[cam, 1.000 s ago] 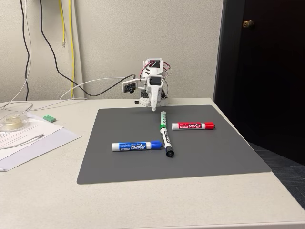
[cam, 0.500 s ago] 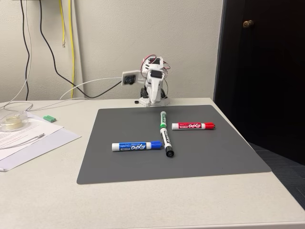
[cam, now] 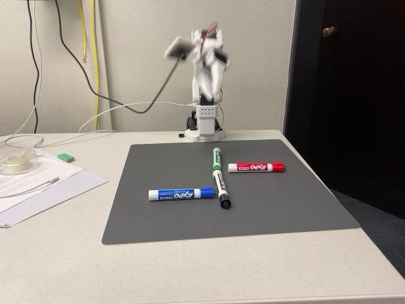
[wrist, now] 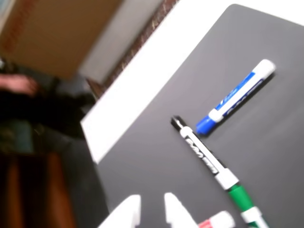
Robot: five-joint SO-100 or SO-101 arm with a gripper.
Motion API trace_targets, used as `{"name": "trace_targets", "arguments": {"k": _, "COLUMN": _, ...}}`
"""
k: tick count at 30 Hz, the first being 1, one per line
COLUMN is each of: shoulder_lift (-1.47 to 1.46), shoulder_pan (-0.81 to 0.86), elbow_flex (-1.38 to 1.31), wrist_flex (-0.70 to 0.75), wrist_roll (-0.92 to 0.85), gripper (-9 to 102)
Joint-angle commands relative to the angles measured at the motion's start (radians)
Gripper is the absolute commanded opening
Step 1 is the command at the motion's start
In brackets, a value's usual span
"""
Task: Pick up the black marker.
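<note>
On the mat, black marker lies; raised claw blurred.

My off-white table carries a dark grey mat, papers with a clear round dish at the left edge, a small green piece, and my base.

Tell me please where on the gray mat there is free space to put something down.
The mat is bare along its near edge, in front of the blue marker and black marker, and at its right side beyond the red marker. The middle is crowded: black, blue, green and red markers lie close together.
</note>
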Motion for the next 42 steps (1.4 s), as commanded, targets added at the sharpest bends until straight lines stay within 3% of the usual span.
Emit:
{"name": "trace_targets", "arguments": {"k": 1, "shoulder_lift": -0.046, "shoulder_pan": -0.023, "elbow_flex": -0.071, "wrist_flex": -0.02, "wrist_roll": -0.101, "gripper": 7}}
{"name": "trace_targets", "arguments": {"k": 6, "shoulder_lift": -0.132, "shoulder_pan": -0.009, "elbow_flex": -0.037, "wrist_flex": -0.155, "wrist_roll": -0.21, "gripper": 1}}
{"name": "trace_targets", "arguments": {"k": 11, "shoulder_lift": -0.275, "shoulder_pan": -0.014, "elbow_flex": -0.028, "wrist_flex": -0.161, "wrist_roll": -0.433, "gripper": 0}}
{"name": "trace_targets", "arguments": {"k": 15, "shoulder_lift": -0.319, "shoulder_pan": -0.034, "elbow_flex": 0.018, "wrist_flex": -0.262, "wrist_roll": -0.477, "gripper": 0}}
{"name": "trace_targets", "arguments": {"k": 25, "shoulder_lift": -0.459, "shoulder_pan": -0.026, "elbow_flex": 0.009, "wrist_flex": -0.255, "wrist_roll": -0.719, "gripper": 1}}
{"name": "trace_targets", "arguments": {"k": 42, "shoulder_lift": -0.584, "shoulder_pan": 0.037, "elbow_flex": 0.011, "wrist_flex": -0.232, "wrist_roll": -1.011, "gripper": 23}}
